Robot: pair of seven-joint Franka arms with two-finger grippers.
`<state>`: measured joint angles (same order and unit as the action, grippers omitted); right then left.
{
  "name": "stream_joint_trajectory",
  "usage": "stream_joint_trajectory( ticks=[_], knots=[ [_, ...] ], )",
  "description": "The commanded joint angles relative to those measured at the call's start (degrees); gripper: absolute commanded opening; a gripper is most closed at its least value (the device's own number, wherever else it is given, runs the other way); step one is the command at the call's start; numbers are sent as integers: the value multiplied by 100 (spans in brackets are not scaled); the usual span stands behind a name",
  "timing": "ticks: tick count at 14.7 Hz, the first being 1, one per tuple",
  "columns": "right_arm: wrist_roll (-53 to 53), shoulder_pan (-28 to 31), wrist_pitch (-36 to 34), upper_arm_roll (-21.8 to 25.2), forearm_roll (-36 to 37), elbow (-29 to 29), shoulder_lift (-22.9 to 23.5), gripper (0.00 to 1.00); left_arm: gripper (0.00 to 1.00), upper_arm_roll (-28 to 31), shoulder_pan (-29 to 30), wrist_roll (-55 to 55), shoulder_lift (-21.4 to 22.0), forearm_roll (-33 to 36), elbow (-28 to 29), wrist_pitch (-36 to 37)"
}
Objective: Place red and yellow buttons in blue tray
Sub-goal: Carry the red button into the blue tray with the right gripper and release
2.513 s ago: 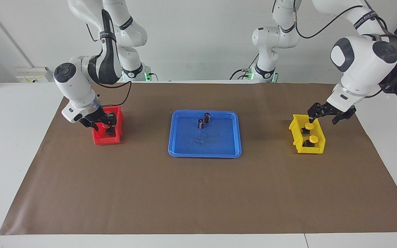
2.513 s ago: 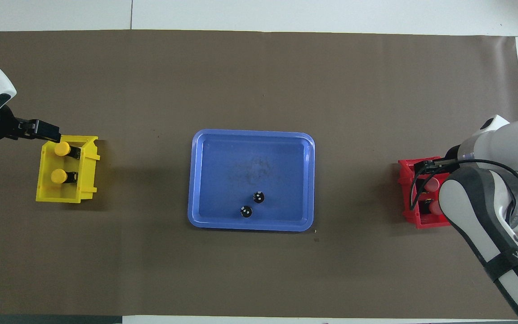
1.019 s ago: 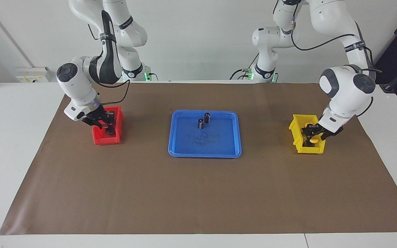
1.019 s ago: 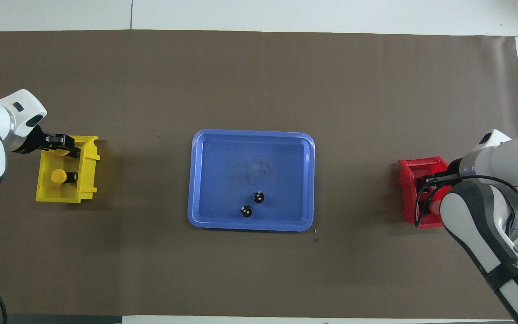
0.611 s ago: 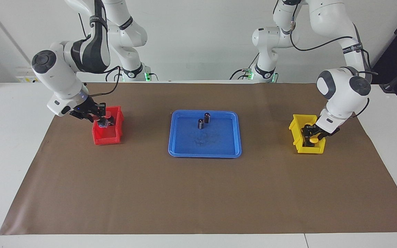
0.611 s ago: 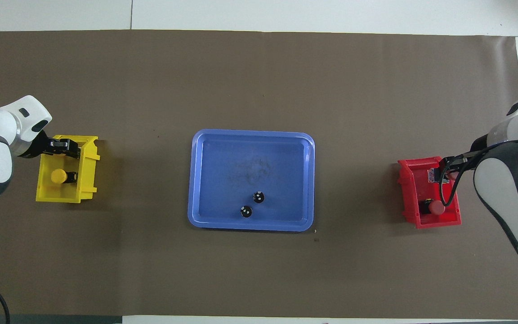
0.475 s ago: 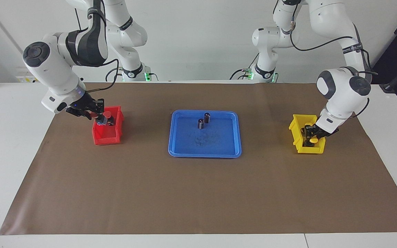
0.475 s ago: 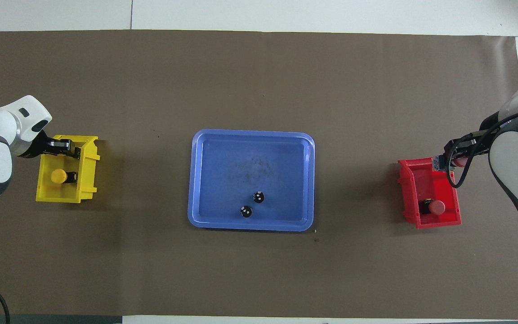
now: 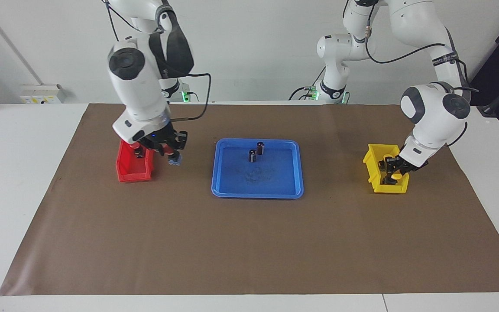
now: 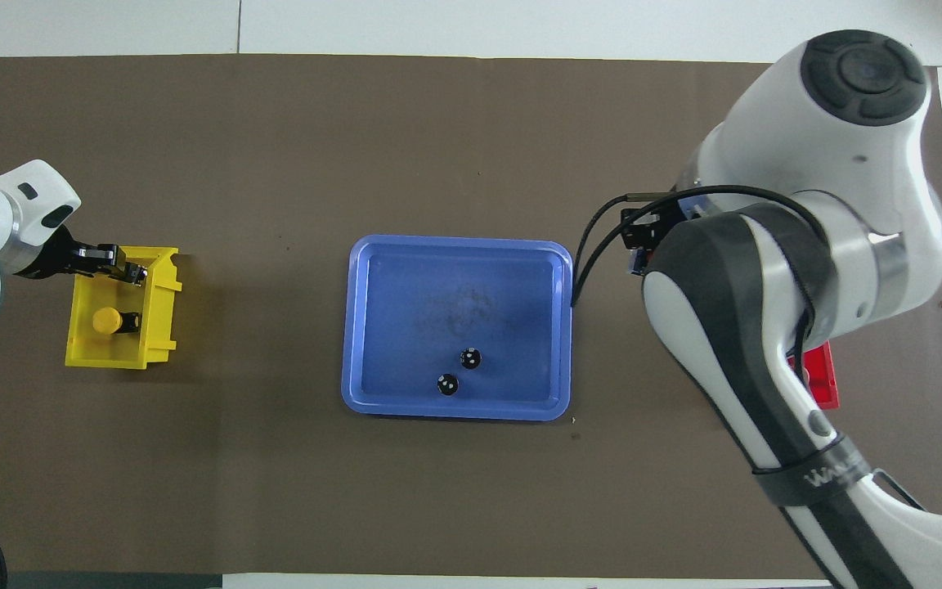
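My right gripper (image 9: pixel 170 154) is shut on a red button (image 9: pixel 169 151) and holds it in the air over the brown mat, between the red bin (image 9: pixel 133 171) and the blue tray (image 9: pixel 271 178). In the overhead view the right gripper (image 10: pixel 641 245) shows beside the blue tray (image 10: pixel 455 286), and the arm hides the cap. A second red button (image 9: pixel 137 152) stays in the red bin. My left gripper (image 9: pixel 392 170) is down in the yellow bin (image 9: pixel 373 169), shut on a yellow button (image 9: pixel 396 176). The other yellow button (image 10: pixel 105 321) stands in the yellow bin (image 10: pixel 156 319), nearer to the robots.
Two dark capless cylinders (image 9: pixel 260 147) (image 9: pixel 252 155) stand in the tray's part nearest the robots. A brown mat (image 9: pixel 249 242) covers the table. The right arm hides most of the red bin (image 10: pixel 821 378) from above.
The right gripper lifted a red button out of the red bin and swung it toward the tray. The left gripper came down into the yellow bin and shut on a yellow button.
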<state>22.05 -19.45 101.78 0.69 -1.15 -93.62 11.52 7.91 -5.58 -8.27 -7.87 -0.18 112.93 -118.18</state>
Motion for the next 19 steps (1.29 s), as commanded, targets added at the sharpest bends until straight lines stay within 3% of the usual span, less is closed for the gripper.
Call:
stream_joint_trajectory(
  ticks=[1,5,10,14,16,19],
  knots=[
    [545,-434,297,28,-8,195,473,13,9,-8,-40,272,57,141,-1059,1329],
    [1064,-1024,763,28,27,477,1089,13,7,-35,-66,317,57,247,-2264,2596],
    [1082,-1289,1115,28,45,398,1300,13,6,-79,-1180,1624,171,317,-2284,3010],
    [1091,-1561,1492,28,54,196,1397,14,4,-96,-2060,2829,111,264,-2232,2793],
    [1091,-1614,1564,28,54,99,1397,15,4,-114,-2131,3102,22,247,-2091,2415],
    [1082,-1605,1677,28,54,-41,1380,24,4,-131,-2158,3165,-39,-51,-1880,2037]
  ],
)
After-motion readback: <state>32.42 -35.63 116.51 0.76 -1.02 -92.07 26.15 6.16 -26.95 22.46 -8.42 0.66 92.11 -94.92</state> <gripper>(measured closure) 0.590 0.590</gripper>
